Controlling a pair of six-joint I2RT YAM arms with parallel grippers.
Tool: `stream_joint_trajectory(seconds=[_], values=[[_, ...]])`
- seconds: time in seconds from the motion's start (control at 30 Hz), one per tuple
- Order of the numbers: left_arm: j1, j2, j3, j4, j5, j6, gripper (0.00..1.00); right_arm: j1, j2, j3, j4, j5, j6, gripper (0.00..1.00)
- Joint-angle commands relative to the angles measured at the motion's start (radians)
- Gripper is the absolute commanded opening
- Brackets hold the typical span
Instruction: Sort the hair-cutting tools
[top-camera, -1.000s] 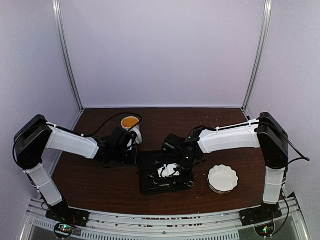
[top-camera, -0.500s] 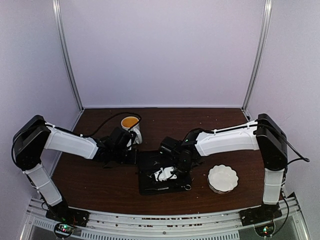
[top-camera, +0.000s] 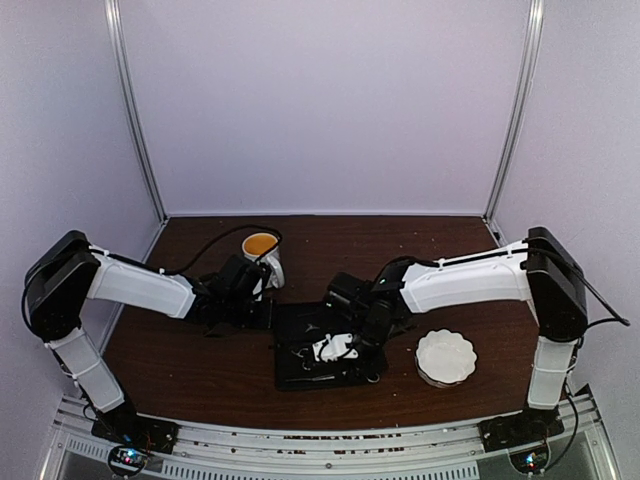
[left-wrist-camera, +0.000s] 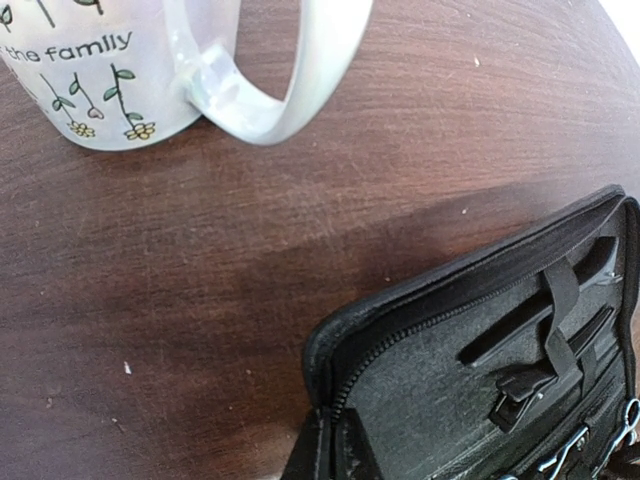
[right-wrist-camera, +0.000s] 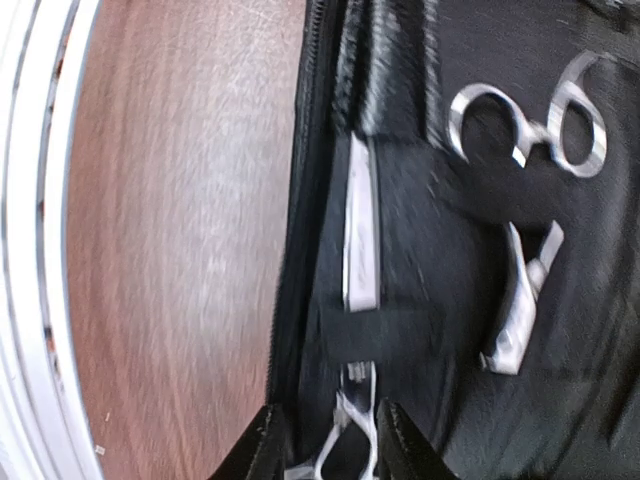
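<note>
The right pincer has swung back rightward over the open zip case, after edging left.

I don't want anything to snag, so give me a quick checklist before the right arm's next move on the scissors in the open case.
1. The case lies open: ok.
2. Handle of the first scissors sits between the right jaws: ok.
3. The right jaws clamped on it: cannot tell.
4. The strap off that blade: not ok, it crosses it.
5. The second scissors out of the way: ok, lying apart.
6. The left jaws steadying the case: cannot tell.
</note>
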Motion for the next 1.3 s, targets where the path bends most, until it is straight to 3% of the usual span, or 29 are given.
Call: stream_joint_trajectory(seconds=[0.0, 0.43, 0.83, 1.27], values=[[0.002, -0.026, -0.009, 0.008, -0.017, 0.015, 0.0, -0.038, -0.11, -0.037, -0.025, -0.013, 0.015, 0.33], [0.002, -0.019, -0.001, -0.002, -0.017, 0.032, 0.0, -0.07, -0.124, -0.142, -0.031, 0.027, 0.04, 0.3], [0.002, -0.004, 0.009, 0.0, 0.0, 0.03, 0.0, -0.071, -0.02, -0.079, -0.02, 0.069, 0.062, 0.29], [0.0, 0.001, 0.011, 0.0, 0.014, 0.022, 0.0, -0.048, 0.061, 0.082, -0.068, -0.015, 0.096, 0.22]])
